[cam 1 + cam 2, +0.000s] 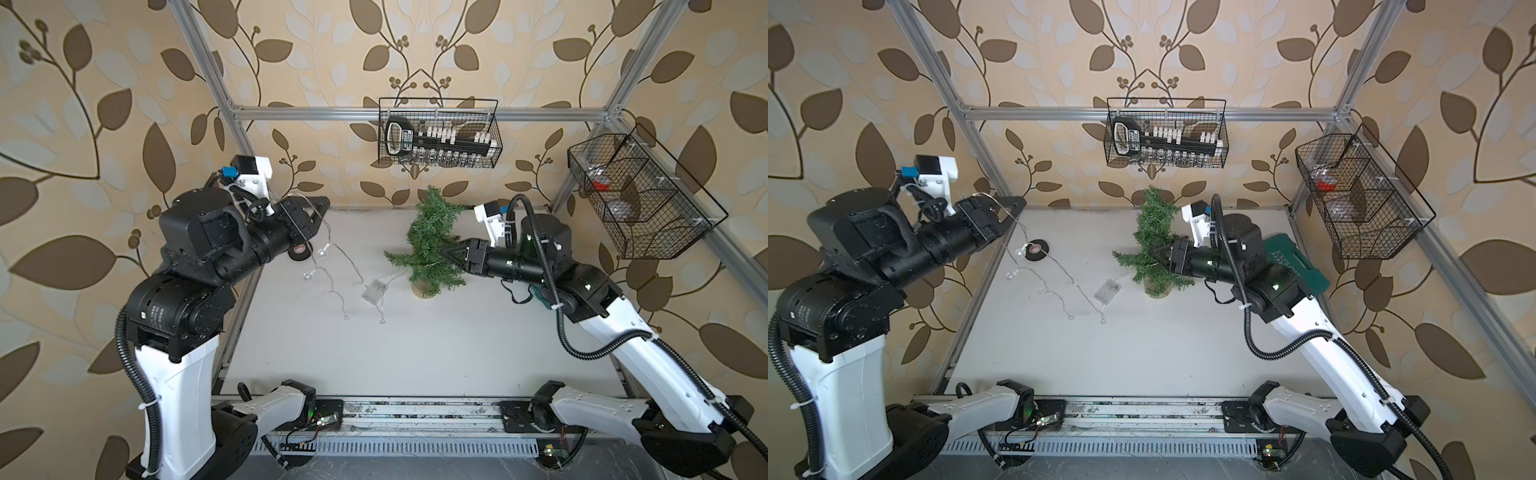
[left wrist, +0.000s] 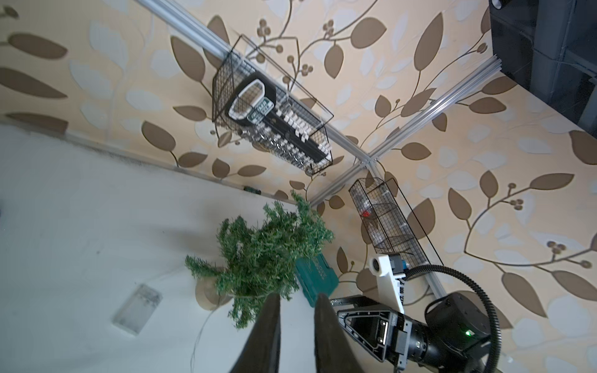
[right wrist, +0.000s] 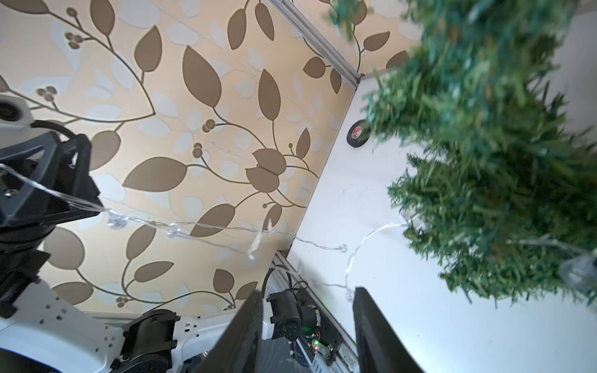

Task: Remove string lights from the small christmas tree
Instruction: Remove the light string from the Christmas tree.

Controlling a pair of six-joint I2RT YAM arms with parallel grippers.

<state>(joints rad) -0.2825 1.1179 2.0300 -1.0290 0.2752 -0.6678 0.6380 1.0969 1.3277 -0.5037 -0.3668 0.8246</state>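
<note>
The small christmas tree [image 1: 432, 241] [image 1: 1156, 241] stands on its round tan base at the back of the white table. The string lights [image 1: 332, 274] [image 3: 226, 227] hang from my raised left gripper [image 1: 326, 203] [image 2: 297, 297] down to the table. The jaws stand narrowly apart, and the strand trails back over the gripper. The clear battery box [image 1: 372, 289] [image 2: 137, 306] lies left of the tree. One stretch of wire with a bulb [image 3: 578, 271] runs into the tree's lower branches. My right gripper [image 1: 445, 251] [image 3: 307, 290] is open at the tree's right side, with nothing between its fingers.
A black tape roll [image 1: 300, 250] [image 1: 1037, 249] lies on the table below the left gripper. A green case [image 1: 1296, 262] sits behind the right arm. Two wire baskets hang on the frame, one at the back [image 1: 438, 133] and one at the right [image 1: 640, 195].
</note>
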